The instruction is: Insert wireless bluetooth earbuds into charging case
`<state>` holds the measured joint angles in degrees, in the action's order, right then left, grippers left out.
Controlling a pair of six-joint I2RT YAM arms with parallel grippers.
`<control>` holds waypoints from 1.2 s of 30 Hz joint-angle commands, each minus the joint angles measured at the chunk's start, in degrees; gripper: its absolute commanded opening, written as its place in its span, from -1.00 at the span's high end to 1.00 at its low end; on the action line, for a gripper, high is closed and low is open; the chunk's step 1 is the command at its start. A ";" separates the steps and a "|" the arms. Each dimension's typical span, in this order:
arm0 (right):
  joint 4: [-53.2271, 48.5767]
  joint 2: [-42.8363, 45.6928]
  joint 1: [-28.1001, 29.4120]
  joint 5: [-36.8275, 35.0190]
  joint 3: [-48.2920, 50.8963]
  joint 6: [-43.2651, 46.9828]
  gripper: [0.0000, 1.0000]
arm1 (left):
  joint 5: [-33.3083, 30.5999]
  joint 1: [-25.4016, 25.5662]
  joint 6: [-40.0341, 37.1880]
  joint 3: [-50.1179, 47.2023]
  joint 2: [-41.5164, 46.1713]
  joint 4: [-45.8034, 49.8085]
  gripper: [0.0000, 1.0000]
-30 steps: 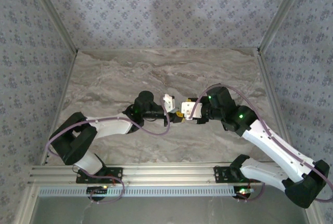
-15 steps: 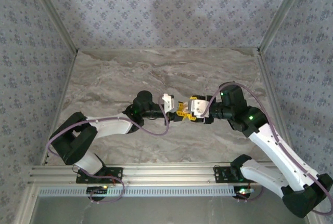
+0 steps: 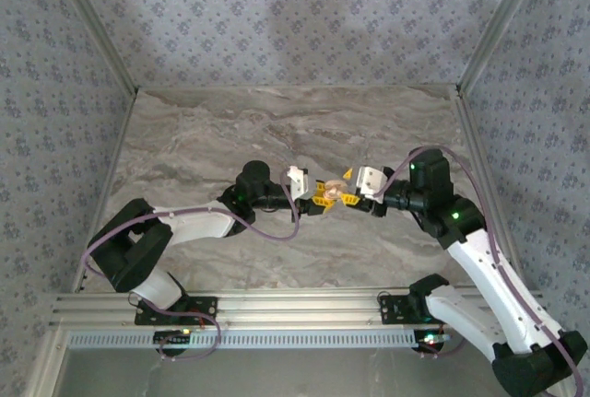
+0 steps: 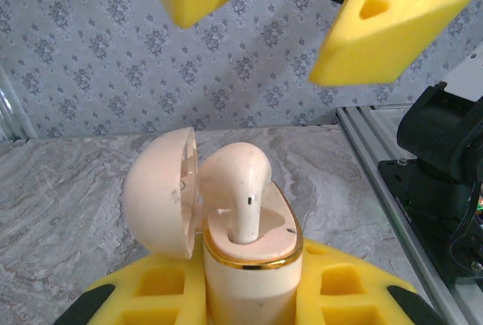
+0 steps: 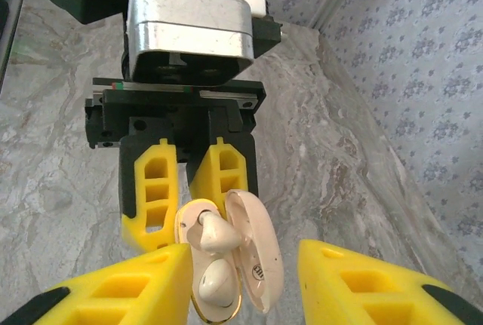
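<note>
2 earbuds [image 5: 219, 233] plug the case [image 4: 253, 265] mouth; lid [image 4: 160, 189] stands open beside it. The right gripper [image 5: 243, 268] fingers straddle the case with gaps. Beyond them the table [image 3: 203, 139] lies open for passing.

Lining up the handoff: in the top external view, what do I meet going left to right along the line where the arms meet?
From the left: left arm's white forearm → left gripper → charging case → right gripper → right arm's black wrist.

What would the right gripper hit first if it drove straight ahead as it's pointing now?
Probably the open charging case, clamped in the left gripper. Its lid and raised earbud sit right ahead of the right gripper, in line with the gap between its open fingers. Depth is unclear.
</note>
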<state>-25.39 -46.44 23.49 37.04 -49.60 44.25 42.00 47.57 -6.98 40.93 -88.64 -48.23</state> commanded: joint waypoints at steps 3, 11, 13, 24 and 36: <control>2.89 3.82 -0.28 1.94 2.98 -2.85 0.24 | 0.63 -0.42 -0.90 0.73 0.41 -1.88 0.75; 4.82 3.03 0.46 2.82 5.13 0.11 0.44 | 0.73 -0.41 -1.01 0.82 0.58 -1.37 0.75; 4.90 2.33 0.74 2.74 5.09 0.89 0.47 | 0.72 -0.41 -1.07 0.88 0.79 -1.26 0.75; 5.22 0.52 2.22 1.91 4.98 2.74 0.56 | 0.80 -0.37 -1.02 1.07 0.86 -1.08 0.75; 2.92 -2.23 3.81 0.22 4.24 4.55 0.67 | 0.80 -0.37 -1.30 1.11 1.31 -0.66 0.75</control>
<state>-20.84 -48.21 26.59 38.15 -44.82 47.29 42.00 47.57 -7.29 40.93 -88.62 -47.83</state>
